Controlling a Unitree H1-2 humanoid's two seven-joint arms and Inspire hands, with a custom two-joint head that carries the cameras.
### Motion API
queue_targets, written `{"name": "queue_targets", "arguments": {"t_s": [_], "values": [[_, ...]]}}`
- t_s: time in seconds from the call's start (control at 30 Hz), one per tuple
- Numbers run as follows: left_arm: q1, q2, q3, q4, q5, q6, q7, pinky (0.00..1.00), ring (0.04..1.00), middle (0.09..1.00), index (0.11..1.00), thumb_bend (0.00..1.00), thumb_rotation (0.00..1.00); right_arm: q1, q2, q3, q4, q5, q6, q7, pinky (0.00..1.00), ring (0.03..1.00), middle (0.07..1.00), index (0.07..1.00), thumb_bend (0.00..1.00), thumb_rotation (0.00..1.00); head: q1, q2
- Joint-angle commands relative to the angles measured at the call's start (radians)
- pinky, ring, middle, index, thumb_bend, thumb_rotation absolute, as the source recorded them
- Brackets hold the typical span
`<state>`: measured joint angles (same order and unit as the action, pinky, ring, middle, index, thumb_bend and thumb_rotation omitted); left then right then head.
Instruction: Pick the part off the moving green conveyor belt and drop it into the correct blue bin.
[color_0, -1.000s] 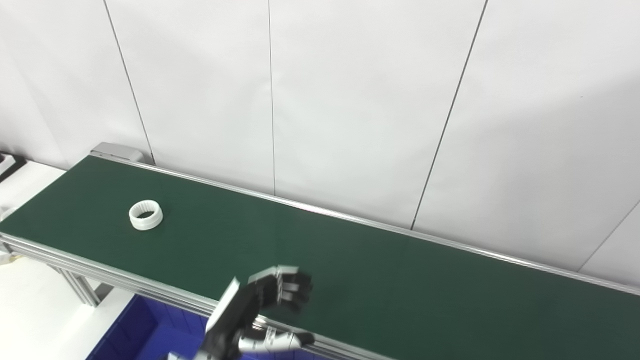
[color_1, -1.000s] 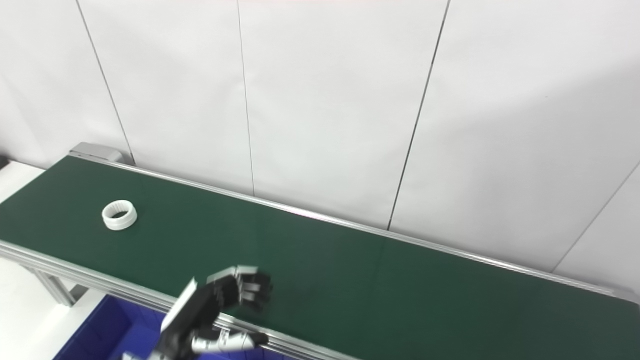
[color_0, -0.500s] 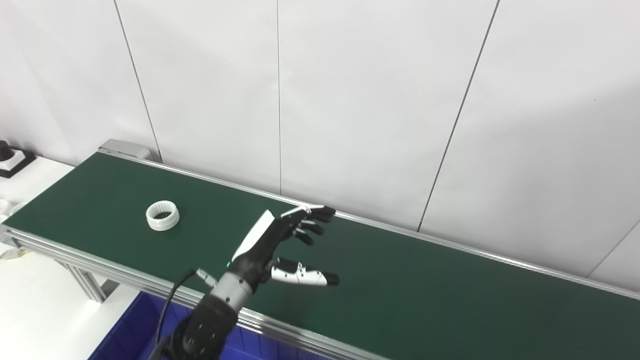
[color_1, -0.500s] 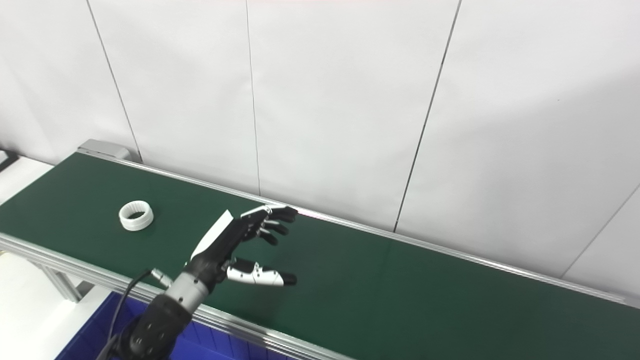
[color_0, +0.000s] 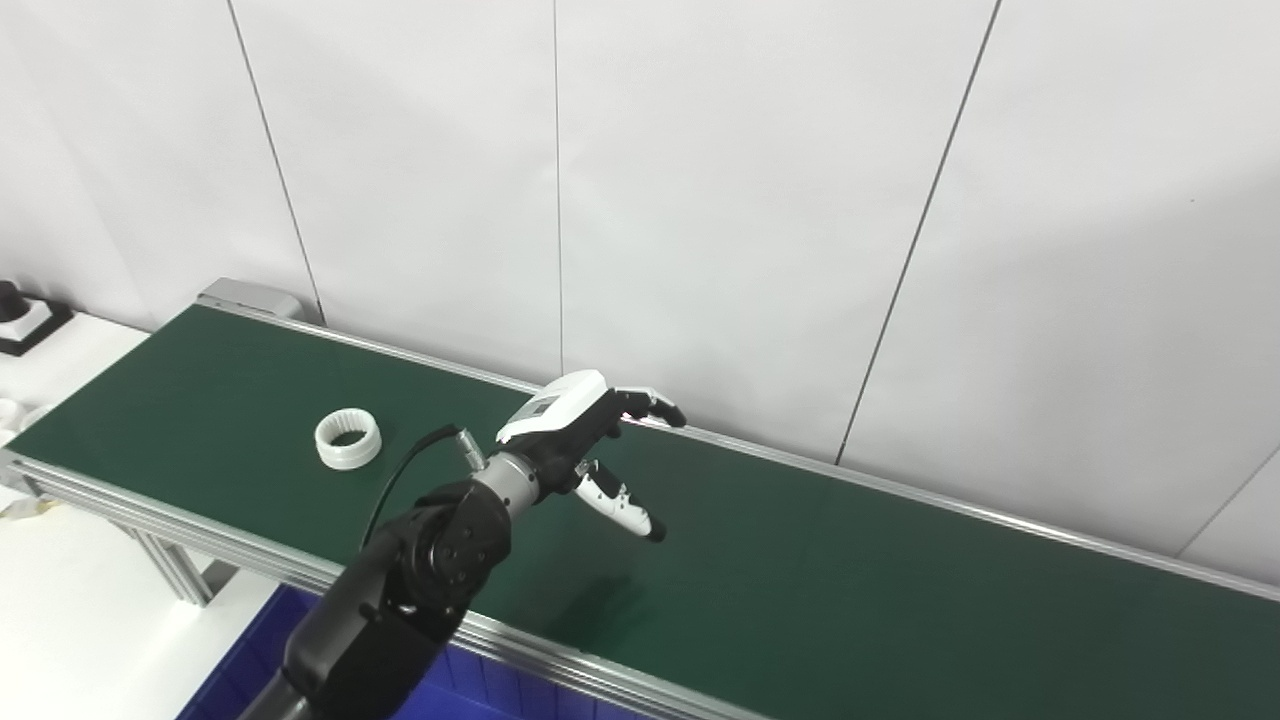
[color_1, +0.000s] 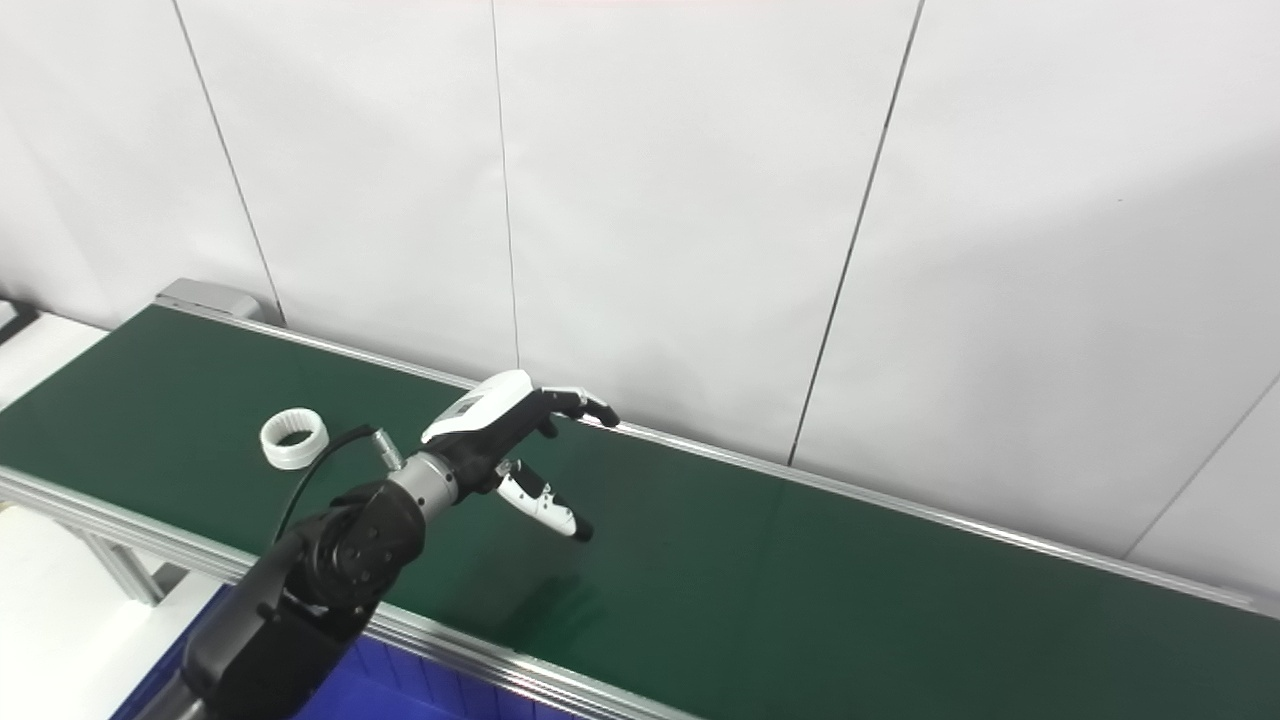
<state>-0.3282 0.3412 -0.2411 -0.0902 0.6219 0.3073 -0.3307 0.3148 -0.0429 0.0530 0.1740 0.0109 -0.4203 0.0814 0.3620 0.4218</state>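
A white ribbed ring (color_0: 348, 441) lies flat on the green conveyor belt (color_0: 850, 570) near its left end. My left hand (color_0: 590, 445) hovers above the belt's middle, right of the ring and well apart from it. Its fingers are spread, the thumb points down toward the belt, and nothing is in it. The black forearm (color_0: 420, 570) rises from the bottom left across the belt's near rail. My right hand is out of sight in both views.
A blue bin (color_0: 245, 665) sits under the belt's near rail at the bottom left. A white wall stands right behind the belt. A white table (color_0: 60, 360) with a black-and-white object (color_0: 15, 315) lies off the left end.
My left hand has risen from the belt's near edge to above its middle, opened its fingers and turned palm down. The ring has drifted rightward along the belt. The camera shifted early on.
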Motion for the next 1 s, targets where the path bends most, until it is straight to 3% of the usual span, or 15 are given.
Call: {"name": "queue_targets", "arguments": {"t_s": [0.0, 0.4, 0.63, 0.83, 0.97], "values": [[-0.053, 0.027, -0.015, 0.012, 0.052, 0.004, 0.012, 0.68, 0.817, 0.841, 0.761, 0.94, 0.09, -0.02, 0.009, 0.004, -0.018, 0.01, -0.05, 0.019, 0.83, 0.86, 0.882, 0.996, 0.09, 1.0, 0.001, 0.0], [-0.082, 0.004, -0.078, 0.188, 0.108, -0.087, 0.124, 0.72, 0.829, 0.86, 0.815, 0.96, 0.02, -0.031, 0.007, 0.008, -0.015, -0.003, -0.05, 0.011, 0.82, 0.855, 0.881, 0.99, 0.13, 1.0, 0.002, 0.003], [-0.088, 0.048, -0.146, 0.2, 0.12, -0.134, 0.043, 0.72, 0.822, 0.842, 0.78, 0.95, 0.01, -0.027, 0.008, 0.007, -0.021, 0.002, -0.05, 0.013, 0.82, 0.855, 0.881, 0.994, 0.15, 1.0, 0.003, 0.005], [-0.094, 0.076, -0.181, 0.186, 0.119, -0.128, -0.047, 0.73, 0.816, 0.843, 0.769, 0.95, 0.01, -0.023, 0.004, 0.012, -0.027, -0.011, -0.05, 0.002, 0.82, 0.847, 0.877, 0.989, 0.13, 1.0, 0.002, 0.007], [-0.1, 0.081, -0.19, 0.199, 0.127, -0.128, -0.069, 0.73, 0.818, 0.839, 0.778, 0.95, 0.02, -0.021, 0.003, 0.012, -0.029, -0.007, -0.05, 0.003, 0.82, 0.846, 0.878, 0.99, 0.13, 1.0, -0.001, 0.007]]}}
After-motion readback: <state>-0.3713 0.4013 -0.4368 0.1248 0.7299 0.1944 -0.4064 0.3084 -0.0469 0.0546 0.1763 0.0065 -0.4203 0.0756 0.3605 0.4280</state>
